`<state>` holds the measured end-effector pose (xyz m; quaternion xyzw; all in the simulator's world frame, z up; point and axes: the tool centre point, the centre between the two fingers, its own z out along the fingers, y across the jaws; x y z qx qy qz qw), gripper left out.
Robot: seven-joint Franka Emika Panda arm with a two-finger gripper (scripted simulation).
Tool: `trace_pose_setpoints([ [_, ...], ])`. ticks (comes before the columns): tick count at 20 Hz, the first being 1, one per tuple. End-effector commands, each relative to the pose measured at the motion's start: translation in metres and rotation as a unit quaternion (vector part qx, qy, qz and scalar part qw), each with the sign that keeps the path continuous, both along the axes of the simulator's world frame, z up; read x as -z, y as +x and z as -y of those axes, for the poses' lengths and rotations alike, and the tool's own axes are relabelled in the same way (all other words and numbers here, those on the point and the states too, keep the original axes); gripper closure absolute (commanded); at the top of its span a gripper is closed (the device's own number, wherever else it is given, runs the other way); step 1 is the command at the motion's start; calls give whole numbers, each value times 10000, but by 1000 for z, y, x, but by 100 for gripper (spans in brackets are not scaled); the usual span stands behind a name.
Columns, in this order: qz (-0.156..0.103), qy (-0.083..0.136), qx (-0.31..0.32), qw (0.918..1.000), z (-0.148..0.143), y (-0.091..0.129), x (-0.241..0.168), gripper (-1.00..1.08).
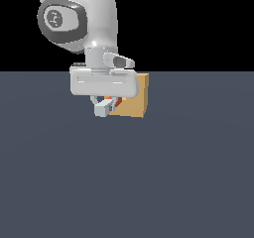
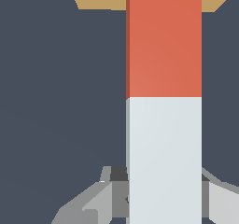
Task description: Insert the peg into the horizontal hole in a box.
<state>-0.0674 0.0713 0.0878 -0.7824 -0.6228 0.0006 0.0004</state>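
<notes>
Item: slender square-section peg [image 2: 164, 101], pale grey-white at the held half and orange-red at the leading half, pinched between the grey fingers [image 2: 93, 204] of the tool [image 1: 106, 103] above the dark slate counter [image 1: 127, 182]. It is held level, orange end toward the tan cube-like box [image 1: 136, 103] and reaching its edge, presumably to line up with the hole, which is hidden here. No brands, labels or legible writing appear.

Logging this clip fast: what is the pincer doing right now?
Pincer: closed on the peg, gripping its pale end; orange end points at the box.
</notes>
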Motion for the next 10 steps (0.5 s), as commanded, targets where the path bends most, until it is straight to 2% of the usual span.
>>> trace_pose_setpoints([
  [1,7,0,65,10000,-9,3,-3,108],
  [10,7,0,126,9999,-20,6,-4,108],
])
